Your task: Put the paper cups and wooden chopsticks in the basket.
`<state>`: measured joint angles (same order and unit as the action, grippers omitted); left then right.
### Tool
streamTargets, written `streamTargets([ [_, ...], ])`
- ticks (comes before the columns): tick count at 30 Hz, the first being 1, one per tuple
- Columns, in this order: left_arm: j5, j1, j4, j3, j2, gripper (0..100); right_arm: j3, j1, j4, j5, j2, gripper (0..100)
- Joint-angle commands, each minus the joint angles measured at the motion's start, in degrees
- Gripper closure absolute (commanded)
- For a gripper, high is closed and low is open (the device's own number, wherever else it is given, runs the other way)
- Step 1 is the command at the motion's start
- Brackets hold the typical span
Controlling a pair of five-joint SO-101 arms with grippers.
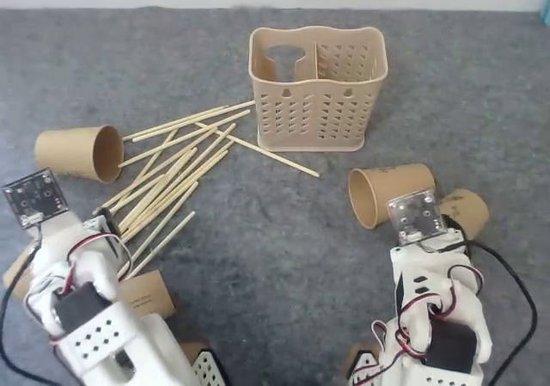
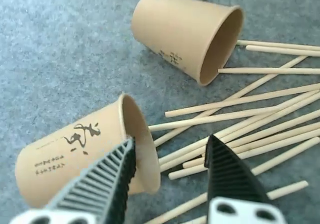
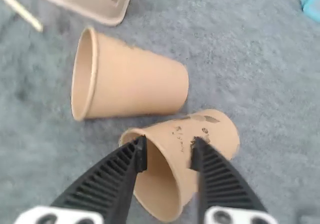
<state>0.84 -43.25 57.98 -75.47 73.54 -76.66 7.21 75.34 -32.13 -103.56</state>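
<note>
- The wooden chopsticks (image 1: 172,180) are lying in a loose fan on the grey table (image 1: 284,257), just left of the basket (image 1: 318,102) and nearer the arms. One stray stick (image 1: 275,158) is slanting past the basket's front foot.
- The far-left cup (image 1: 79,152) is lying on its side well left of the basket, with its mouth facing the chopsticks.
- The printed cup (image 2: 75,151) is lying on its side well to the basket's front-left, beside the near ends of the chopsticks.
- The left gripper (image 2: 171,140) is hanging over that cup with its jaws partly open. One finger (image 2: 112,179) is sitting at the cup's rim and the other is over the chopsticks.
- The plain cup (image 3: 130,87) is lying on its side near the basket's front-right.
- The outer cup (image 3: 200,144) is lying just beside the plain cup, on the side away from the basket.
- The right gripper (image 3: 168,144) is straddling the outer cup's rim, jaws narrowly apart. One finger is at the mouth and one is on the outer wall, seemingly touching it.
</note>
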Motion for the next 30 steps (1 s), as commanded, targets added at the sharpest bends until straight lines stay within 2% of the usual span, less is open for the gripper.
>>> streamTargets([
  [1,-2.29,-0.62,-2.55,2.68,-4.22,78,2.2,1.19,1.98,-5.45,-0.04,75.8],
  [8,-2.46,-0.88,-8.0,2.51,-13.01,79,5.45,3.3,2.33,-7.38,1.8,75.5],
  [17,-2.46,-0.97,-11.52,2.51,-16.97,79,17.49,7.43,3.38,-7.47,27.47,75.3],
  [21,-2.46,-0.97,-11.52,2.51,-16.97,79,16.09,7.6,2.77,-7.65,29.14,75.3],
  [25,-2.46,-0.97,-11.52,2.51,-16.97,79,9.41,8.04,-3.38,-10.02,26.95,75.3],
  [30,-2.46,-0.88,-11.52,2.51,-16.97,79,-3.16,13.58,-17.27,-15.38,25.89,75.3],
])
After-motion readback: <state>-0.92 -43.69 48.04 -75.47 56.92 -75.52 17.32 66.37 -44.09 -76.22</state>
